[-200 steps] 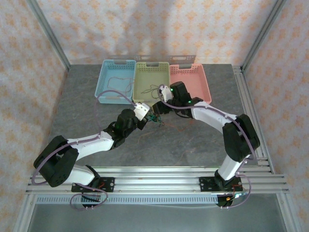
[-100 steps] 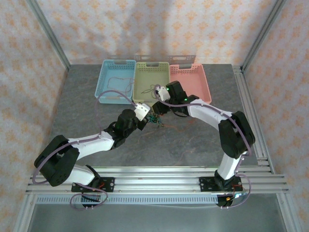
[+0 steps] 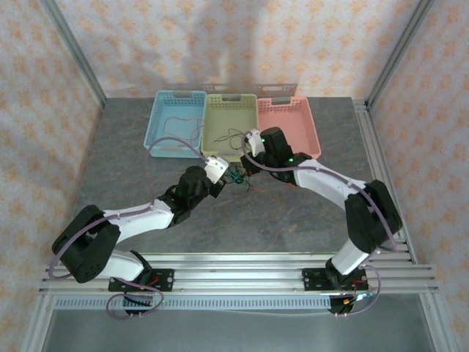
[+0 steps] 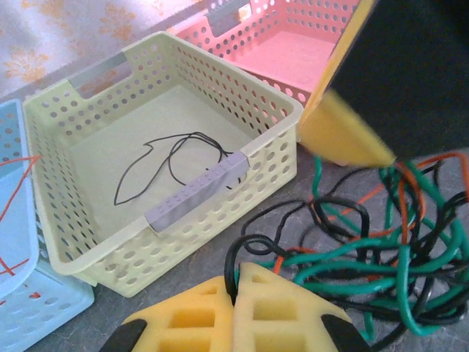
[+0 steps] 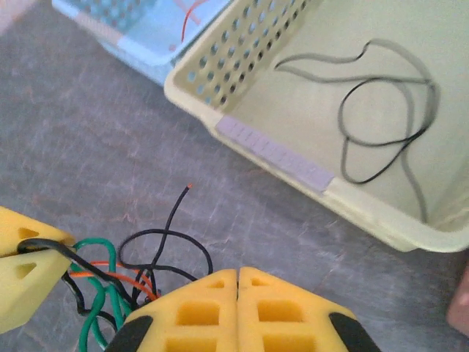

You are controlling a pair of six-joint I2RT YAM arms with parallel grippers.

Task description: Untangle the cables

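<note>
You see the cables (image 4: 366, 249) as one tangle of green, black and orange strands on the grey table (image 3: 293, 213). It lies at the middle, just on the near side of the yellow-green basket (image 4: 271, 165). The two arms meet over it.

Your left gripper (image 4: 234, 277) has its pads pressed together, and a black strand of the tangle goes into the seam between them. Your right gripper (image 5: 238, 277) also has its pads pressed together at the right side of the tangle. Strands run up to its tip, but whether one is caught there, you cannot tell.

One black cable (image 4: 172, 154) lies alone and loose on the floor of the yellow-green basket. To the left of it is the blue basket (image 3: 157, 121) with a thin reddish cable (image 3: 179, 121) inside. To the right stands the pink basket (image 3: 311, 125).
</note>
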